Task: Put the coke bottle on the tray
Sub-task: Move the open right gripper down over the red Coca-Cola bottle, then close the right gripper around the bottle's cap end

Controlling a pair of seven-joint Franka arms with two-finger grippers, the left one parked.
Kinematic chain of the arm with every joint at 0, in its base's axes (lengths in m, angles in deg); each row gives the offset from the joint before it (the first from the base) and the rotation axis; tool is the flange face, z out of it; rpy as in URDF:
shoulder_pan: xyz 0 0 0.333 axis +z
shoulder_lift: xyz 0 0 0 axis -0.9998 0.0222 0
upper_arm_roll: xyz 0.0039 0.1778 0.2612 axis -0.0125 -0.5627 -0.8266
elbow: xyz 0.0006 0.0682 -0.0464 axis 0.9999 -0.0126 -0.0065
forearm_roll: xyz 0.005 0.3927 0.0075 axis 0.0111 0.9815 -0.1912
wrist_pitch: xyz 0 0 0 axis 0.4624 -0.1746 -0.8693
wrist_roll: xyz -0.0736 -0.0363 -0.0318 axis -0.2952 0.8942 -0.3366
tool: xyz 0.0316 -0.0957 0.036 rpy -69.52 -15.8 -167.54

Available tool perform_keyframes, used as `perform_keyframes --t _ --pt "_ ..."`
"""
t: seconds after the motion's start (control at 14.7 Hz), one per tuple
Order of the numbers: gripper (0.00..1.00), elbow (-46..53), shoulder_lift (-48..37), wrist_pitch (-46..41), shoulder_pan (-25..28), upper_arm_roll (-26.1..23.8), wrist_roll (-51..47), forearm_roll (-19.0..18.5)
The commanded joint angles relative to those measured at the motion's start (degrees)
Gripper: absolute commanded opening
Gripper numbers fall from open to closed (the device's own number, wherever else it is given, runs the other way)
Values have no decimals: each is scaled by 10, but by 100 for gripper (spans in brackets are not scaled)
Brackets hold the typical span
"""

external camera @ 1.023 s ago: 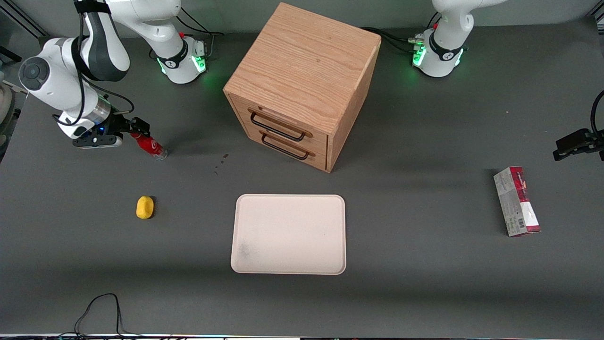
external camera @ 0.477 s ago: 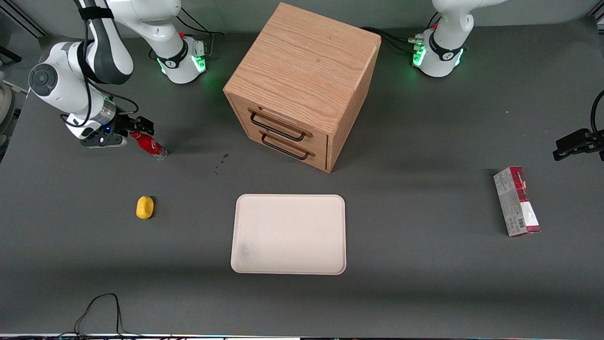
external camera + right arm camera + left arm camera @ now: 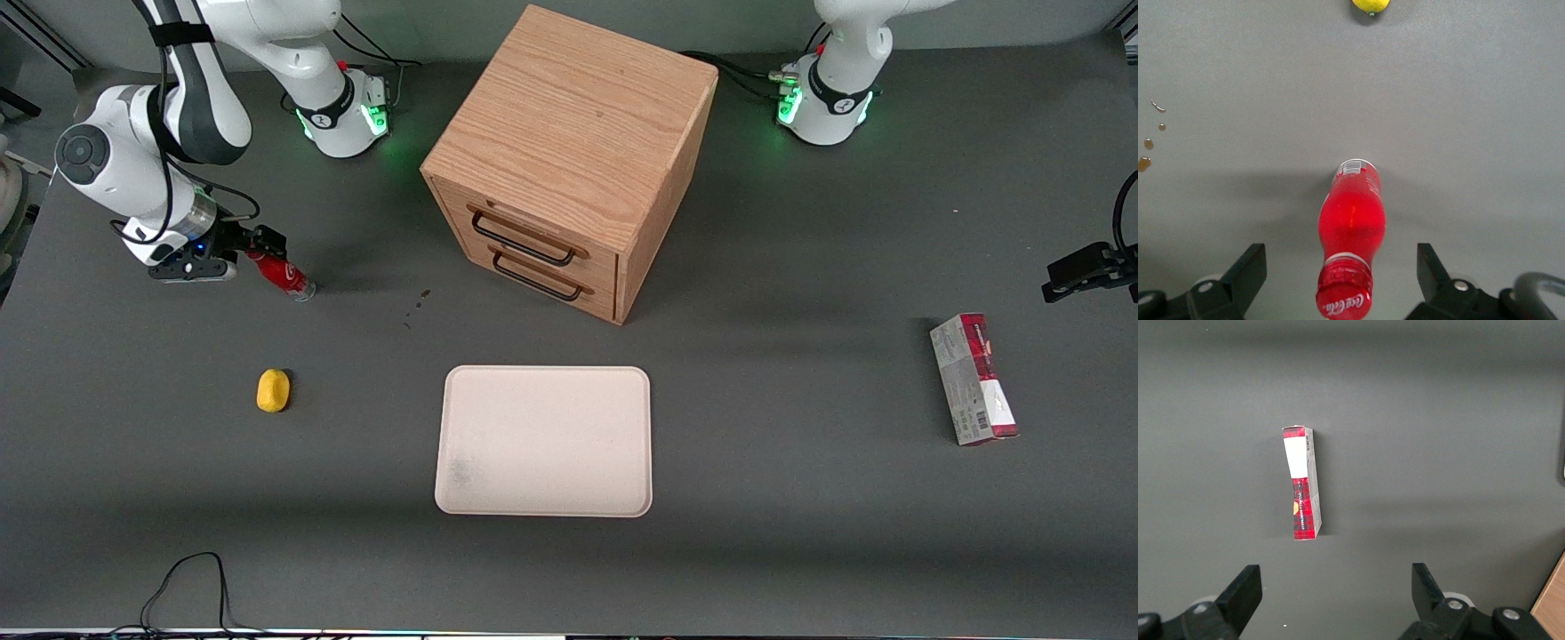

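Observation:
The coke bottle [image 3: 283,276] is small and red, with a red cap and a clear base, and stands on the grey table toward the working arm's end. My right gripper [image 3: 258,242] is at its cap end, open. In the right wrist view the bottle [image 3: 1353,223] sits between the two spread fingers of the gripper [image 3: 1341,270], which do not touch it. The cream tray [image 3: 542,391] lies flat near the table's middle, nearer to the front camera than the bottle, with nothing on it.
A wooden drawer cabinet [image 3: 569,116] stands farther from the camera than the tray. A small yellow object [image 3: 273,390] lies nearer the camera than the bottle. A red-and-white carton [image 3: 973,378] lies toward the parked arm's end. Small dark spots [image 3: 416,307] mark the table.
The right arm's wrist has shifted slightly while the gripper stays at the bottle's cap. The bottle has not moved.

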Motion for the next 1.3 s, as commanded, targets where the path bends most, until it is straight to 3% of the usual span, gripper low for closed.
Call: perform_keyframes --t 0.0,0.41,0.55,0.75,0.95,1.23 --pt "100 -3 -7 3 0 5 5 -9" --pt "99 -1 -14 -23 1 6 6 -9" --pt "77 0 -15 -30 1 5 7 -9" --pt "29 2 -15 -30 4 5 10 -9" --pt "0 3 -15 -30 4 5 12 -9" --pt "0 4 -15 -31 4 5 12 -9"
